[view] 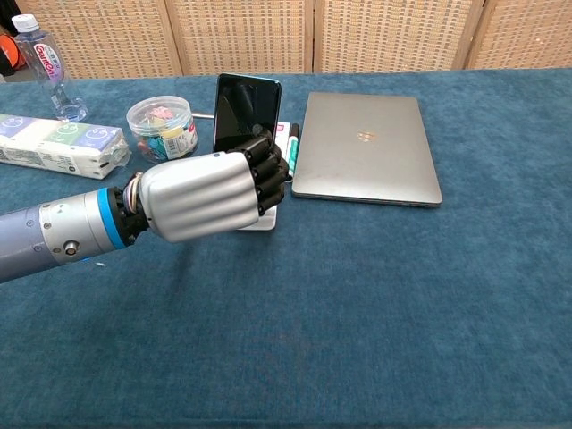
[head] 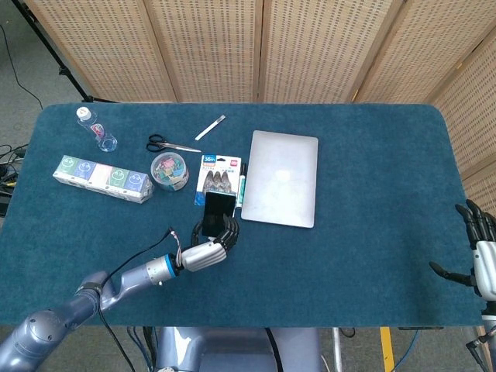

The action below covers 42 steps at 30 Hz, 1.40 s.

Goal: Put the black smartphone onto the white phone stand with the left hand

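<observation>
My left hand grips the black smartphone by its lower part and holds it upright, screen toward the chest camera. The white phone stand shows only as a sliver of base under my fingers; whether the phone rests in it is hidden. My right hand hovers at the table's right edge, fingers spread and holding nothing.
A closed silver laptop lies just right of the phone, with a green marker between them. A tub of coloured clips, a tissue pack, a water bottle and scissors sit to the left and behind.
</observation>
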Motion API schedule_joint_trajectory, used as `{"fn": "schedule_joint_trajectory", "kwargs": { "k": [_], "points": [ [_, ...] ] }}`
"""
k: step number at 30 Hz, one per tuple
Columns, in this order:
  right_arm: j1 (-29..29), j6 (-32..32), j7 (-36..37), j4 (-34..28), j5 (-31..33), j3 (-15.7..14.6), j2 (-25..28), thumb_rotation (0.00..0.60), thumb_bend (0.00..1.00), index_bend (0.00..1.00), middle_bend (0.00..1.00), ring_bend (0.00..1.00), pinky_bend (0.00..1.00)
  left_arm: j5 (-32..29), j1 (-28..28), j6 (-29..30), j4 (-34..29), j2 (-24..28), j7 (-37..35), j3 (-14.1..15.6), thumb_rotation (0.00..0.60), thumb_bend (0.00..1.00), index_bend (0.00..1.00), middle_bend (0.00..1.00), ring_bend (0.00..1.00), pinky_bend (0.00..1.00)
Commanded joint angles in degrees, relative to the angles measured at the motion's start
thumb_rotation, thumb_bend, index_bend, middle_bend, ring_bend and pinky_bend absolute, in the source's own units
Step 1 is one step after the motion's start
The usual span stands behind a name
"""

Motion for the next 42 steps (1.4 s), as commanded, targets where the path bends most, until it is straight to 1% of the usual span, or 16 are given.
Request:
{"fn": "schedule_joint_trajectory", "kwargs": {
  "k": [1, 10, 18, 25, 31, 42],
  "points": [
    [-0.1, 0.0, 0.4, 0.1, -0.1, -0.1, 0.2, 0.6, 0.0, 0.0, 0.0, 0.0, 0.0, -0.5, 0.1, 0.0, 0.3, -0.6, 0.3, 0.0, 0.6, 0.2, 0.55, 0.35, 0.32, 0.36],
    [-0.2, -0.2, 1.1, 0.6, -0.1, -0.2, 0.4, 0.6, 0.0, 0.0, 0.0, 0.0, 0.0, -1.8, 0.6, 0.2, 1.2, -1.6, 1.5, 0.1, 0.6, 0.2, 0.52, 0.33, 0.32, 0.36],
    [-0.1, -0.4, 1.0, 0.5, 0.0, -0.2, 0.4, 0.6, 0.0, 0.0, 0.0, 0.0, 0.0, -2.3, 0.7, 1.5, 1.8, -2.3, 0.4, 0.5, 0.6, 0.2, 0.51, 0.32, 0.32, 0.36],
    [0.0, -0.6, 1.0, 0.5, 0.1, -0.2, 0.4, 0.6, 0.0, 0.0, 0.0, 0.0, 0.0, -3.1, 1.0, 2.7, 1.9, -2.5, 1.5, 0.2, 0.6, 0.2, 0.51, 0.32, 0.32, 0.36],
    [-0.1, -0.6, 1.2, 0.5, 0.2, -0.2, 0.5, 0.6, 0.0, 0.0, 0.0, 0.0, 0.0, -3.8, 1.0, 2.3, 2.5, -3.6, 3.5, -0.1, 0.6, 0.2, 0.48, 0.3, 0.32, 0.36],
    [0.1, -0.8, 1.2, 0.4, 0.3, -0.2, 0.5, 0.6, 0.0, 0.0, 0.0, 0.0, 0.0, -4.1, 0.6, 1.8, 3.9, -4.5, 3.8, 0.5, 0.6, 0.2, 0.46, 0.28, 0.32, 0.36]
  ]
}}
